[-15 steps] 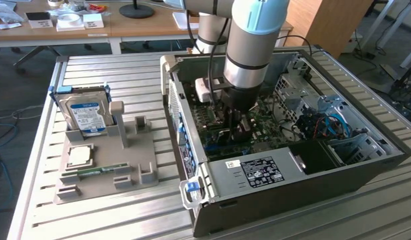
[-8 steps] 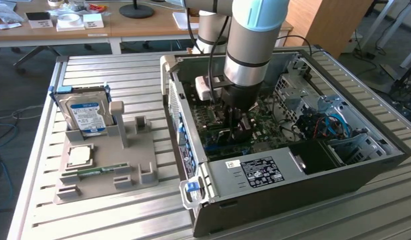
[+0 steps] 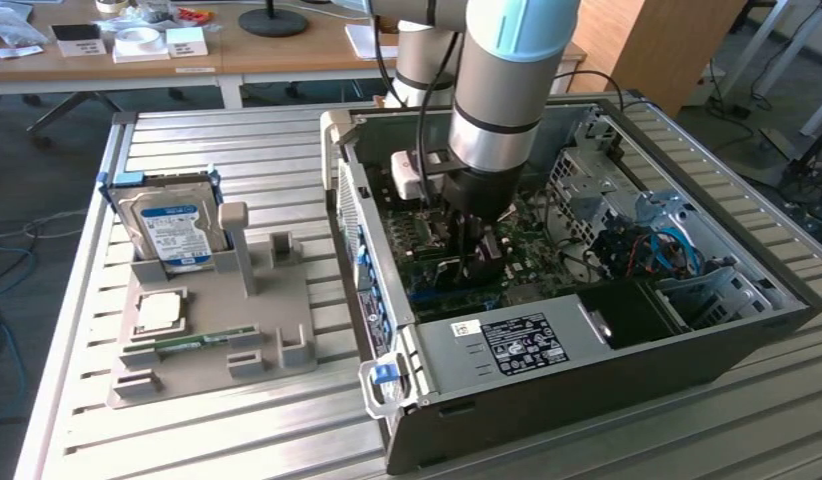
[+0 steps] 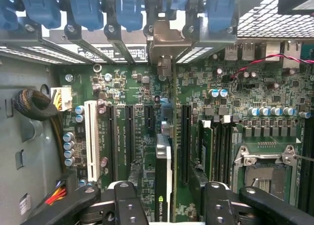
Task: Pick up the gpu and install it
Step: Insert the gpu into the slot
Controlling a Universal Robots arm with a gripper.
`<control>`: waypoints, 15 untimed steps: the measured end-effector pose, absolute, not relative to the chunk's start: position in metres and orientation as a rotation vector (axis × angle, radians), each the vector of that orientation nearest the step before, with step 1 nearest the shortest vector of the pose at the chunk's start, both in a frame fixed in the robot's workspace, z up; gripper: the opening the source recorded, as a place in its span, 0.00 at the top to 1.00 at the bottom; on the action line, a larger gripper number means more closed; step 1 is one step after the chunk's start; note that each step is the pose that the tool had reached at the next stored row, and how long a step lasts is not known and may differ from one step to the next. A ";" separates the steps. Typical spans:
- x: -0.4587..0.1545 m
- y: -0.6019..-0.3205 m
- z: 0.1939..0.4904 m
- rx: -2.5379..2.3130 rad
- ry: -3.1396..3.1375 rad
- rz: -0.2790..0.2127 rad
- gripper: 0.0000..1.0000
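Observation:
The gpu [image 4: 163, 156] stands on edge in a slot of the green motherboard [image 4: 122, 87]. Its grey metal bracket [image 4: 167, 43] sits against the case's rear wall. My gripper [image 4: 169, 208] hangs directly over the card's near end. It is open: one black finger [image 4: 128, 205] is on each side of the card, with a visible gap to it. In the exterior view the gripper [image 3: 475, 258] reaches down into the open computer case [image 3: 558, 350], just above the board.
A white slot [image 4: 91, 136] and several black slots flank the card, and a CPU socket [image 4: 265, 171] lies nearby. Outside the case, a grey fixture [image 3: 211, 330] holds a blue-labelled hard drive [image 3: 175, 228], a processor [image 3: 160, 312] and a green memory stick [image 3: 191, 342].

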State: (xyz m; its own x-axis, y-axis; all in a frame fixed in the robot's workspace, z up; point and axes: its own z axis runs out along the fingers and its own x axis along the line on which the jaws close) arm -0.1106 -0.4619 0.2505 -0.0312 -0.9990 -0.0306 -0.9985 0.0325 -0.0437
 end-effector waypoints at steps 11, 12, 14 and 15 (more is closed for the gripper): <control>-0.107 -0.461 0.251 -2.152 2.235 0.002 0.48; -0.107 -0.461 0.251 -2.152 2.235 0.002 0.48; -0.106 -0.461 0.251 -2.152 2.235 0.002 0.48; -0.106 -0.461 0.251 -2.153 2.235 0.003 0.48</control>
State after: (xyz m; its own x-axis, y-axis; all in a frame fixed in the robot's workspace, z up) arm -0.1061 -0.4612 0.2508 -0.0370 -0.9989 -0.0288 -0.9990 0.0377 -0.0247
